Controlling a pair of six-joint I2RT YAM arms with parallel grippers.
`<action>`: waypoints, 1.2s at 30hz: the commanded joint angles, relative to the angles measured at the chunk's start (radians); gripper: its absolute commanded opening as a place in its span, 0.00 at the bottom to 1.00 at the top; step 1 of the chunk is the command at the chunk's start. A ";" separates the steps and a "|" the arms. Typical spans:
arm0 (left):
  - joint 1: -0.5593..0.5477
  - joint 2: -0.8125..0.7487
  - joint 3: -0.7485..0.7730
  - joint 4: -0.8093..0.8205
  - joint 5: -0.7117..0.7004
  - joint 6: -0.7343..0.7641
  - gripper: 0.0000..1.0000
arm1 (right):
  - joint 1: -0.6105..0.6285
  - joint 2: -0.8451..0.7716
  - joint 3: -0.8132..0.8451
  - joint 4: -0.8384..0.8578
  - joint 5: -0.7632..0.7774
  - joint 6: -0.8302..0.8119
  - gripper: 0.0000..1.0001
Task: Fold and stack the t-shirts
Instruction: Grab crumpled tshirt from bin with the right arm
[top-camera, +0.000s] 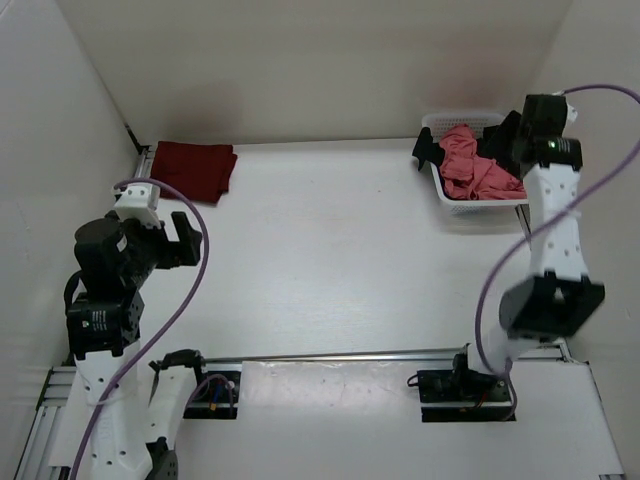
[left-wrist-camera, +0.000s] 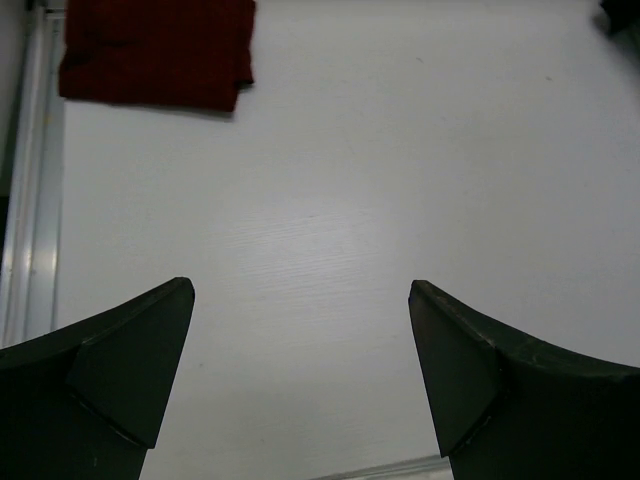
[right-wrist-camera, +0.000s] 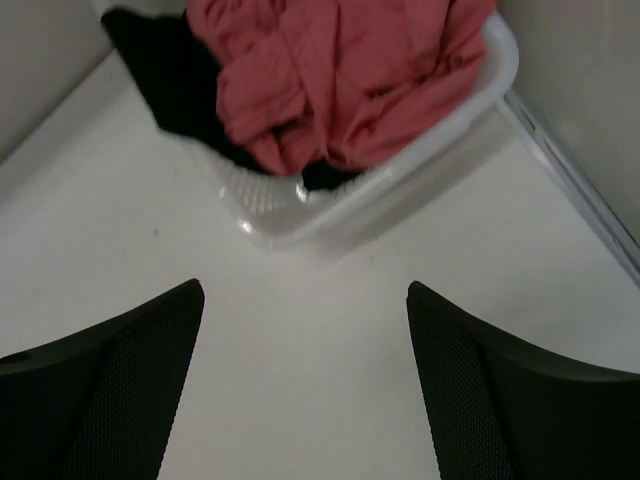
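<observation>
Black t-shirt (right-wrist-camera: 160, 70) mostly hidden under pink t-shirt (right-wrist-camera: 330, 80); left gripper (left-wrist-camera: 300, 300), right gripper (right-wrist-camera: 303, 295) spread apart

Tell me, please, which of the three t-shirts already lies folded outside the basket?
The dark maroon t-shirt, folded flat at far left; the salmon pink t-shirt and black t-shirt sit crumpled in the white basket.
</observation>
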 joint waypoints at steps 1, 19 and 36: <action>0.022 0.028 0.006 0.051 -0.179 0.000 1.00 | -0.040 0.231 0.174 0.072 0.009 0.004 0.83; 0.231 0.301 0.045 0.106 0.026 0.000 1.00 | -0.061 0.839 0.460 0.158 0.010 -0.060 0.46; 0.240 0.169 0.011 0.097 0.039 0.000 1.00 | 0.078 0.257 0.441 0.280 0.038 -0.126 0.00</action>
